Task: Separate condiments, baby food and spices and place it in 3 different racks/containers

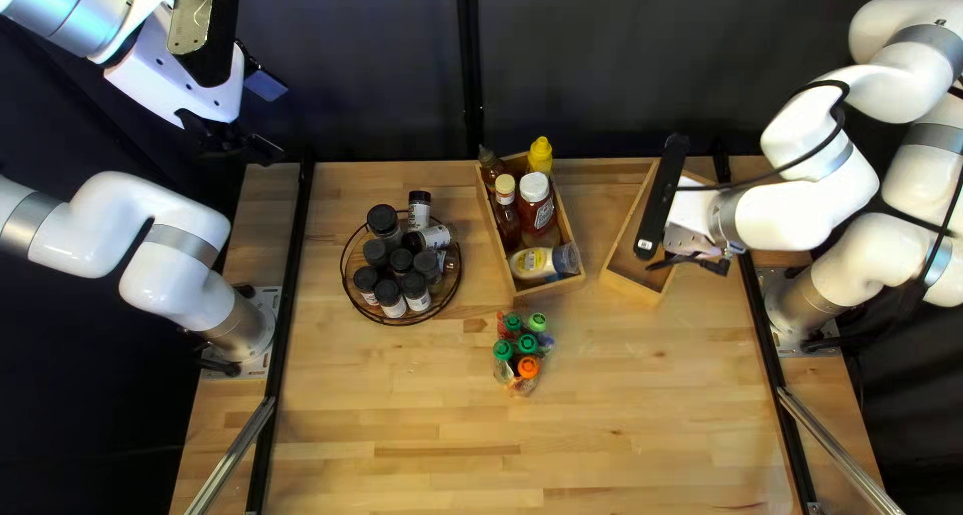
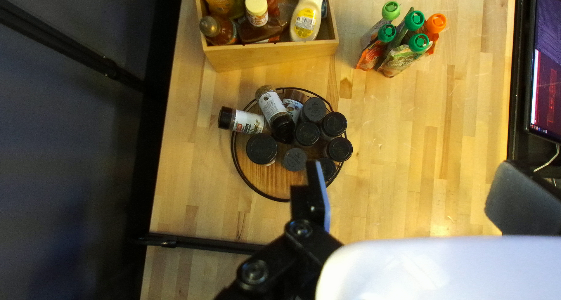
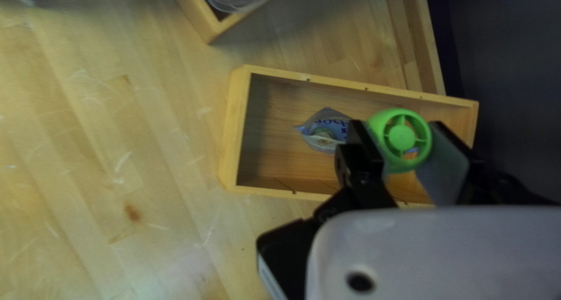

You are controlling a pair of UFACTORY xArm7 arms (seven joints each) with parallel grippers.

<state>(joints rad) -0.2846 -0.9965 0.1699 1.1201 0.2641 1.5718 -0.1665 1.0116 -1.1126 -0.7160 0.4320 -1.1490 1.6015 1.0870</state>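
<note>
My right gripper (image 1: 688, 264) is over the right-hand wooden box (image 1: 634, 286); in the right wrist view this gripper (image 3: 409, 145) is shut on a green-capped pouch (image 3: 401, 137), above the box (image 3: 232, 130) holding another pouch (image 3: 322, 132). My left gripper (image 1: 241, 146), raised at the top left view's upper left, shows as open and empty in the left wrist view (image 2: 410, 180). Black-capped spice jars (image 1: 399, 261) fill a round wire-rimmed tray (image 1: 379, 319), some lying down. Condiment bottles (image 1: 536, 187) are in the middle wooden box (image 1: 550, 285). Several capped pouches (image 1: 527, 345) stand together on the table.
The wooden table (image 1: 401, 455) has black rails along its sides, the left one (image 1: 283, 324) beside my left arm's base. A dark curtain (image 1: 602, 64) hangs behind the far edge. A monitor (image 2: 546, 78) stands past the near edge.
</note>
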